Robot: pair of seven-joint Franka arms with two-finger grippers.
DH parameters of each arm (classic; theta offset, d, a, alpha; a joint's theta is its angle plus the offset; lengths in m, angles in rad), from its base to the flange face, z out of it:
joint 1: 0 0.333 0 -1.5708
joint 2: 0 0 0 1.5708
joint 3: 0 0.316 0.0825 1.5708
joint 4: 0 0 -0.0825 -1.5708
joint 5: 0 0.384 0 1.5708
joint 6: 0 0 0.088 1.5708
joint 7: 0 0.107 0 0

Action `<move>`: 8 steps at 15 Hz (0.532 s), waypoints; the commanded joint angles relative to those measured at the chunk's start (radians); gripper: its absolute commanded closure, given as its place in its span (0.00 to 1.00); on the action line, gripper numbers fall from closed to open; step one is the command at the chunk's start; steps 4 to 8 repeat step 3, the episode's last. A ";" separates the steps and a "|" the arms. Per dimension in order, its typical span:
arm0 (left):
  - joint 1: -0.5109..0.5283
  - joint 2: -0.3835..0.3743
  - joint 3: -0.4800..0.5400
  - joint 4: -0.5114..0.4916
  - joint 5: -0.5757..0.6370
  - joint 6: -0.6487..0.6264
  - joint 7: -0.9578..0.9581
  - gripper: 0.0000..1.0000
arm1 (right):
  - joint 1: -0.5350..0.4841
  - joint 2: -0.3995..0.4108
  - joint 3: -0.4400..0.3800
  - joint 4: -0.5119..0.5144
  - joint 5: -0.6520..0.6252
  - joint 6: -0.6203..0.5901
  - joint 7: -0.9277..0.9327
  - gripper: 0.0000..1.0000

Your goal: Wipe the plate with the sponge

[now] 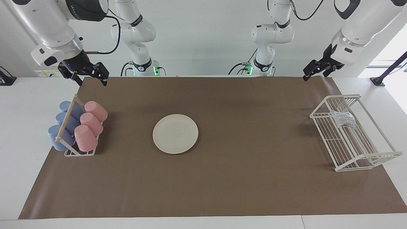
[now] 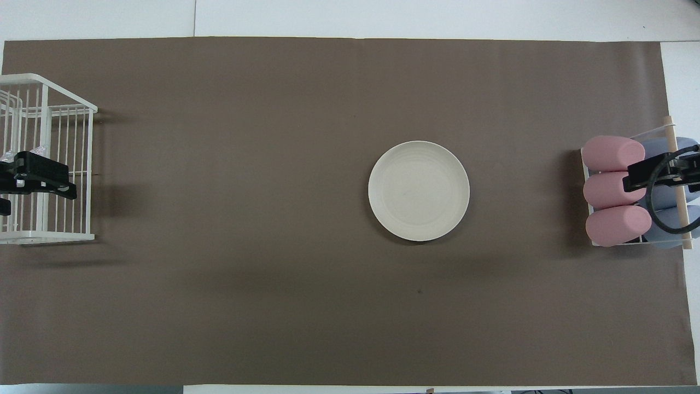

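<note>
Sponge point(image 1: 342, 118) in wire rack point(image 1: 337, 146); plate point(image 1: 175, 134) mid-mat; left gripper point(image 1: 310, 72), right gripper point(image 1: 90, 75) raised, fingers open, empty.

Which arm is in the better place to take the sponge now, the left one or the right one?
Probably the left. The left gripper hangs open at the wire rack's end, where the sponge lies. The right gripper waits open near the cup holder.

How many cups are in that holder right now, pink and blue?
6. Three pink cups lie in a row in the cup rack at the right arm's end of the table; three blue cups lie alongside them, toward the table's end. More could be hidden underneath.
</note>
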 commanded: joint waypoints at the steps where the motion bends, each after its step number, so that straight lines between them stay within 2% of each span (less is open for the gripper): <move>1: 0.000 0.007 0.004 0.017 0.019 0.013 0.053 0.00 | -0.008 -0.021 0.006 -0.024 0.018 0.012 0.005 0.00; 8: -0.001 0.007 0.004 0.017 0.033 0.017 0.057 0.00 | -0.007 -0.021 0.006 -0.024 0.018 0.013 0.005 0.00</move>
